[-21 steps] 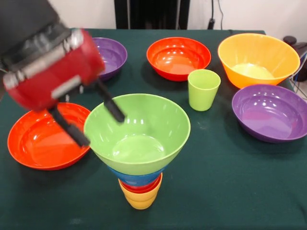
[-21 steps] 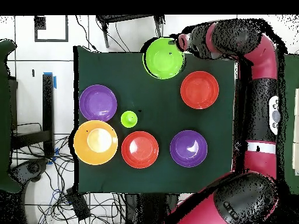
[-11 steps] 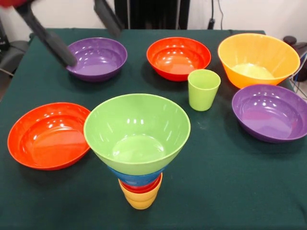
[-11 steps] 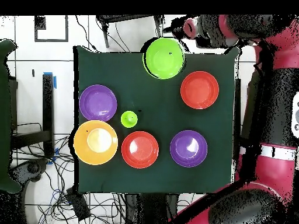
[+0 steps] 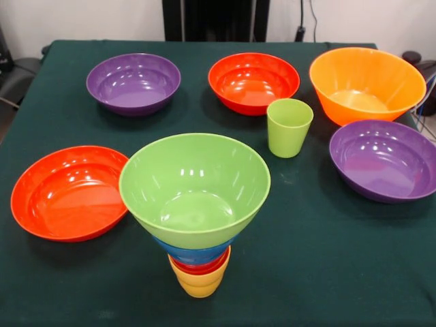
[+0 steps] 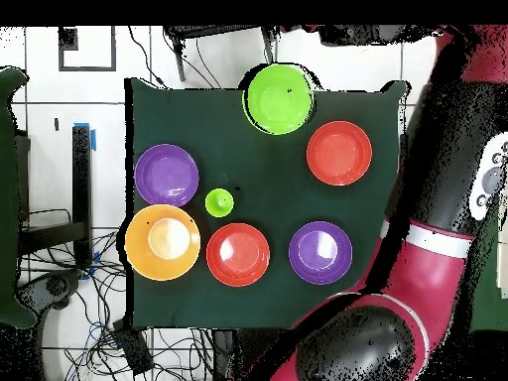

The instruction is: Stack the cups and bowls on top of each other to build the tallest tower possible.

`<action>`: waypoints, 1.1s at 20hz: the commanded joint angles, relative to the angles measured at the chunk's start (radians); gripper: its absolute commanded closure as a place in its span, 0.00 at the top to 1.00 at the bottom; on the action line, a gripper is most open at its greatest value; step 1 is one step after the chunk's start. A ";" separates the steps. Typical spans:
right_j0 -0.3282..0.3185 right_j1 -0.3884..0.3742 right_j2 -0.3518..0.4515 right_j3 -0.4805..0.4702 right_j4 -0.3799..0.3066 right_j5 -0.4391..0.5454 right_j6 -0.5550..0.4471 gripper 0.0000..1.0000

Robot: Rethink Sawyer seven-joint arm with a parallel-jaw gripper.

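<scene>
Tower at counter front edge in front view: yellow cup lowest, red cup, blue bowl, wide green bowl on top. Loose green cup mid-counter, ringed by bowls. Red-orange bowl just beside tower; open cloth on tower's other side. Arm along counter side in overhead view; claw not visible, state unknown.

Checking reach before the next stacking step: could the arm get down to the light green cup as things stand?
Probably yes. The light green cup stands upright and apart from the bowls around it, open from above. The arm is swung aside off the table; its gripper isn't visible.
</scene>
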 commanded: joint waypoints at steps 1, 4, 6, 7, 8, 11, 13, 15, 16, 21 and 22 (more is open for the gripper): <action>0.051 0.050 -0.023 -0.019 -0.074 -0.069 0.098 1.00; 0.039 -0.003 -0.077 0.069 -0.015 -0.123 0.110 1.00; 0.013 -0.058 -0.110 0.168 0.032 -0.169 0.122 1.00; -0.001 -0.084 -0.124 0.219 0.051 -0.190 0.128 1.00; -0.019 -0.111 -0.134 0.281 0.069 -0.225 0.130 1.00; -0.085 -0.185 -0.150 0.488 0.115 -0.347 0.138 1.00; -0.127 -0.224 -0.147 0.604 0.134 -0.417 0.142 1.00; -0.160 -0.252 -0.140 0.682 0.145 -0.464 0.141 1.00; -0.176 -0.265 -0.136 0.716 0.149 -0.484 0.137 1.00; -0.245 -0.325 -0.120 0.869 0.170 -0.567 0.123 1.00; -0.255 -0.332 -0.118 0.890 0.174 -0.580 0.119 1.00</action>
